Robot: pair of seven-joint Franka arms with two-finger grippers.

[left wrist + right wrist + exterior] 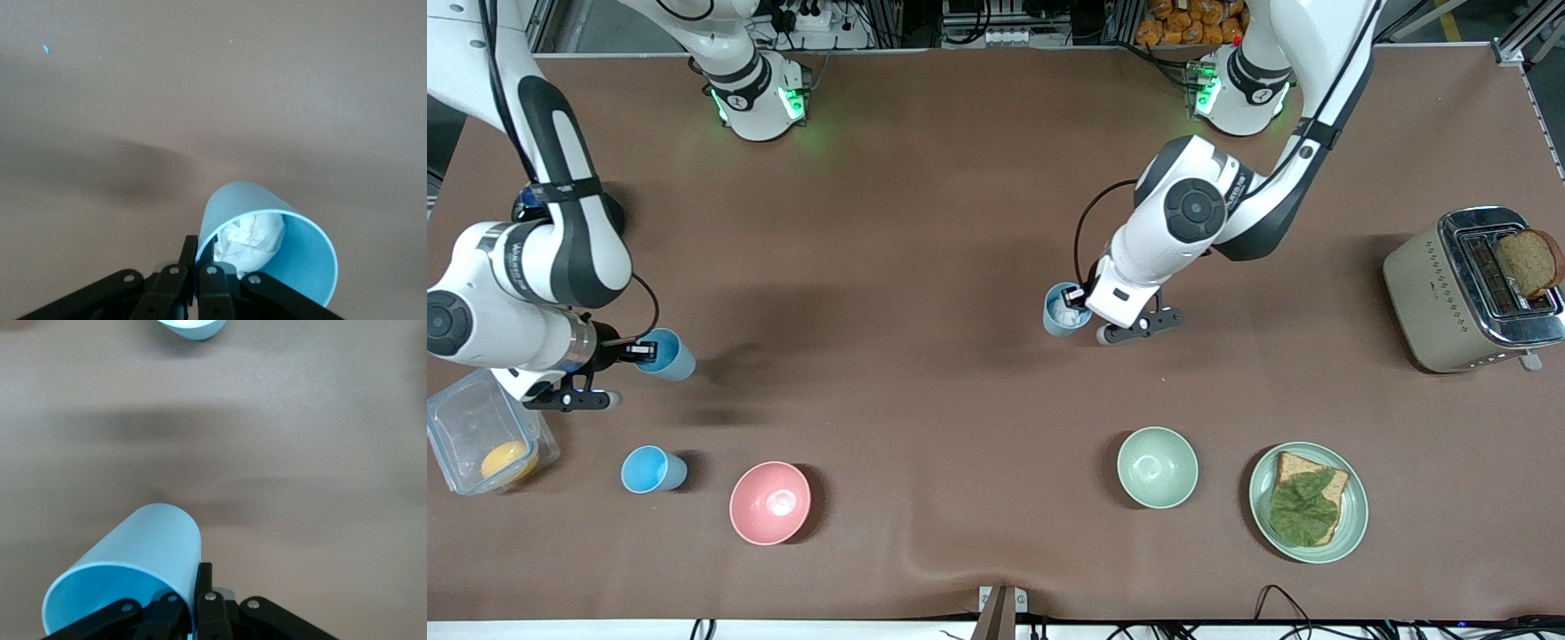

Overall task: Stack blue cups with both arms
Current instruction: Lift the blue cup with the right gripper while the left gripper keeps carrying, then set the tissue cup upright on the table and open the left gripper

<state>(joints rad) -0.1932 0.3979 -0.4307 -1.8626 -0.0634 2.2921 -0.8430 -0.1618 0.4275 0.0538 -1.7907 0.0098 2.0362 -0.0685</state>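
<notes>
My right gripper (640, 351) (199, 579) is shut on the rim of a bright sky-blue cup (667, 355) (137, 563), one finger inside the wall and one outside. That cup is tilted on its side above the table at the right arm's end. My left gripper (1083, 300) (200, 252) is shut on the rim of a duller grey-blue cup (1064, 309) (283, 230) over the middle of the table. Crumpled white paper (252, 239) lies inside it. Another bright blue cup (653, 469) stands on the table beside the pink bowl (770, 502).
A pale green bowl (1157, 467) and a green plate (1352, 524) with bread and lettuce sit nearer the front camera. A toaster (1440, 293) holding a bread slice stands at the left arm's end. A clear container (463, 418) with something orange sits at the right arm's end.
</notes>
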